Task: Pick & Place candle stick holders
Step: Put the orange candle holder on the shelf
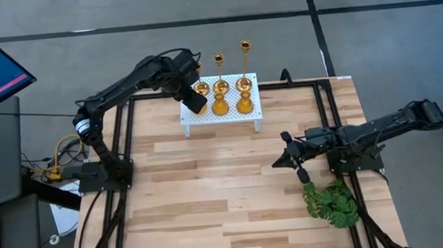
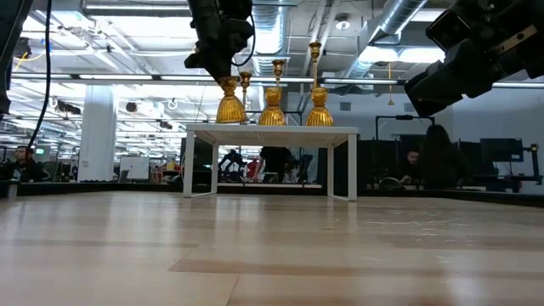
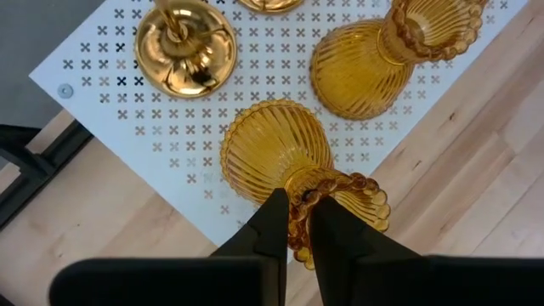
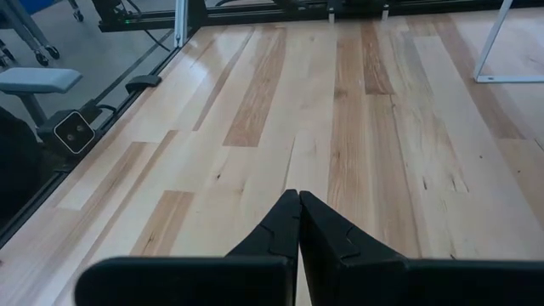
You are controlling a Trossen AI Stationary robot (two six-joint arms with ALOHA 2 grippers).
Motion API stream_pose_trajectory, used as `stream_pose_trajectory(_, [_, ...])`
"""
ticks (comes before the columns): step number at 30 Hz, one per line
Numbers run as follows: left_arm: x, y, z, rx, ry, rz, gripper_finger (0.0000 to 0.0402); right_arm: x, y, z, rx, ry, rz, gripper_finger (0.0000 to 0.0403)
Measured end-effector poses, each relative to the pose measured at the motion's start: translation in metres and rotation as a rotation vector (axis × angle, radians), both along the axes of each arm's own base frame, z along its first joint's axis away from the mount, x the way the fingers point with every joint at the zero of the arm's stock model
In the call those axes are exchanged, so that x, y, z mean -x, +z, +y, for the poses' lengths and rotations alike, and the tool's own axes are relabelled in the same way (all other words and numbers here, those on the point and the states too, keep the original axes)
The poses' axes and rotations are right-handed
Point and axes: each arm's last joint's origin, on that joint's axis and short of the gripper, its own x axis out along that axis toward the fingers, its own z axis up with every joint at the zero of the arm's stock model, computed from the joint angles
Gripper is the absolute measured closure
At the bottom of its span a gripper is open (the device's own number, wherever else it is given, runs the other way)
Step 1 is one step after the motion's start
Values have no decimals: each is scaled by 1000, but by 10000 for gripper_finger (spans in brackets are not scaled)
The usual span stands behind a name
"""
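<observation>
Six gold candle stick holders stand on a white perforated stand (image 1: 221,114) at the table's far side. Three slim sticks (image 1: 219,61) stand in the far row and three squat amber ones (image 1: 244,103) in the near row. My left gripper (image 1: 194,101) is over the stand's left end, shut on the leftmost squat holder (image 3: 270,153), which also shows in the low view (image 2: 228,107). My right gripper (image 1: 291,156) is shut and empty, well above the table's right half; it also shows in the right wrist view (image 4: 297,212). My left gripper pinches the beaded rim (image 3: 299,197) at the squat holder's top between its two fingers; one finger seems to be inside the mouth and one outside. The fingers come from above, pointing down. The holder stands upright with its base on the stand, near the stand's left near corner.
A green leafy plant (image 1: 332,202) lies at the table's near right, beside the right arm. Another squat holder (image 3: 374,59) and a slim stick's round base (image 3: 185,51) stand close to the held one. Bare wood (image 1: 211,196) spans the table's middle and near side.
</observation>
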Motion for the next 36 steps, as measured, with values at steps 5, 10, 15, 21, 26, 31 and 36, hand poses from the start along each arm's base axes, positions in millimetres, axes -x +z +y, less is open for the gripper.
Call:
stream_pose_trajectory(5, [0, 0, 0, -2, -1, -2, 368, 0, 0, 0, 0, 0, 0, 403])
stream_pose_trajectory(10, [-2, -2, 1, 1, 1, 2, 368, 0, 0, 0, 0, 0, 0, 403])
stream_pose_trajectory(15, [-6, -5, 2, 8, -2, 12, 367, 0, 0, 0, 0, 0, 0, 403])
stream_pose_trajectory(21, [-8, -8, 2, 20, -4, 17, 366, 0, 0, 0, 0, 0, 0, 403])
stream_pose_trajectory(26, [-8, -13, 2, 28, -5, 23, 366, 0, 0, 0, 0, 0, 2, 403])
stream_pose_trajectory(31, [-10, -15, 4, 20, -4, 15, 354, 0, 0, 0, 0, 0, 4, 403])
stream_pose_trajectory(36, [-13, -15, 6, -12, 10, 6, 330, 0, 0, 0, 0, 1, 4, 403])
